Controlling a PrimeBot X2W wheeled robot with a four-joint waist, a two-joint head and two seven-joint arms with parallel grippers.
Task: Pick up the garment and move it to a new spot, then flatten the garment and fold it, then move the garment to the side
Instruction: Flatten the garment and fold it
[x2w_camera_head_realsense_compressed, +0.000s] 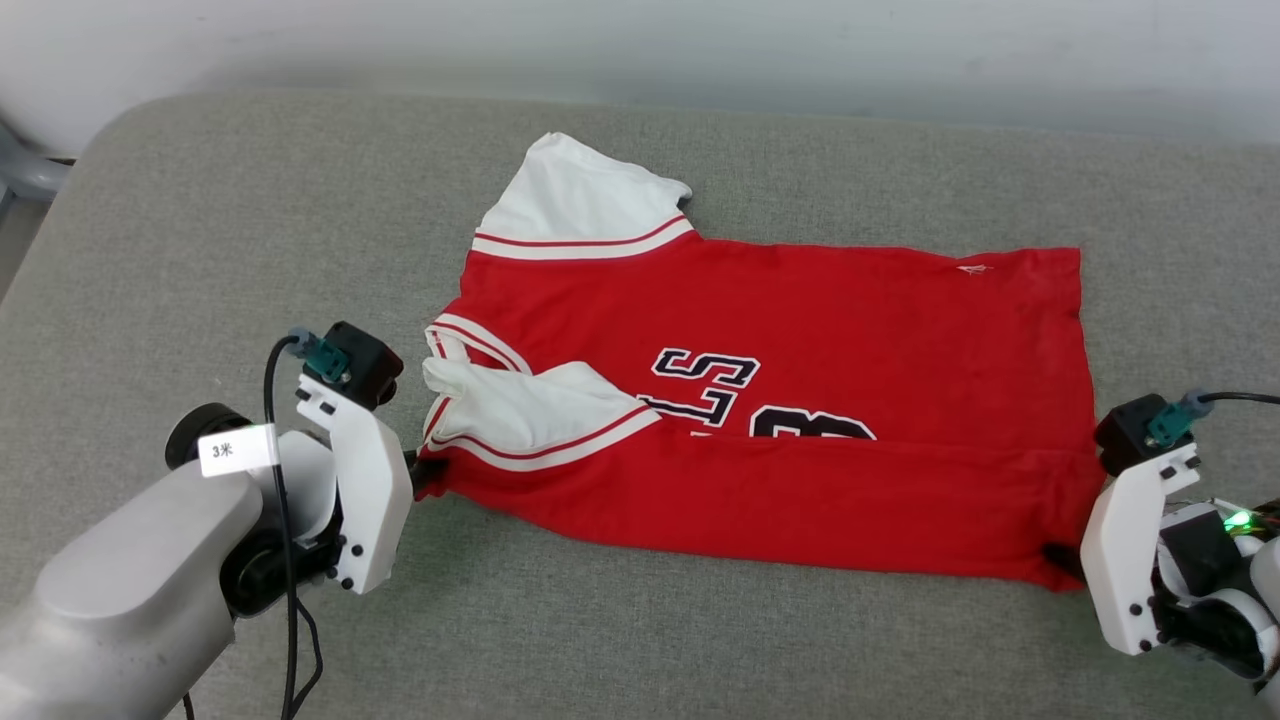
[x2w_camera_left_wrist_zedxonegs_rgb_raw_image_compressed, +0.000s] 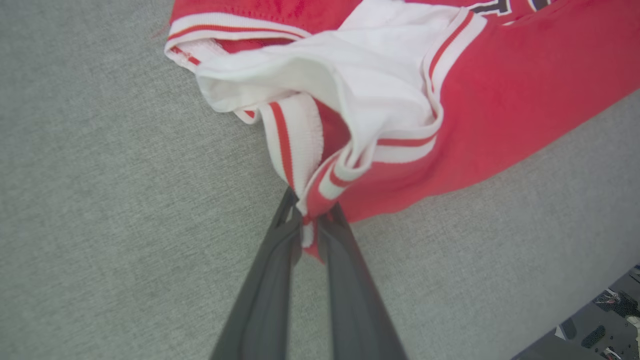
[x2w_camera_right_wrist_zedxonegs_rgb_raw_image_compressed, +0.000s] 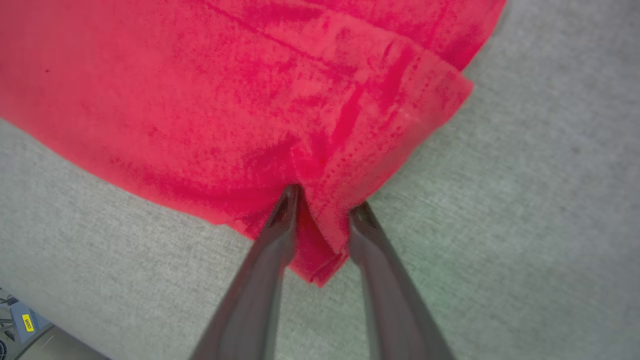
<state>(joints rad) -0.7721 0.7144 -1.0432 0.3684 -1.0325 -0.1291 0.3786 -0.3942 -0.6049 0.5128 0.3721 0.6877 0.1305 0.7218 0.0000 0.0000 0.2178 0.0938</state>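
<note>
Head view has the garment (x2w_camera_head_realsense_compressed: 800, 330) lying on the grey padded surface (x2w_camera_head_realsense_compressed: 200, 200) with its long axis running across the robot, collar end to the left and hem to the right. Its near long edge is doubled over up to the chest lettering. One hand sits at each end of that near edge. The left hand (x2w_camera_head_realsense_compressed: 425, 478) is clamped on the striped sleeve trim. The right hand (x2w_camera_head_realsense_compressed: 1060, 555) straddles the hem corner with its fingers (x2w_camera_right_wrist_zedxonegs_rgb_raw_image_compressed: 270, 240) apart, and whether it pinches cannot be told. The next fold likely carries that edge away from the robot.
</note>
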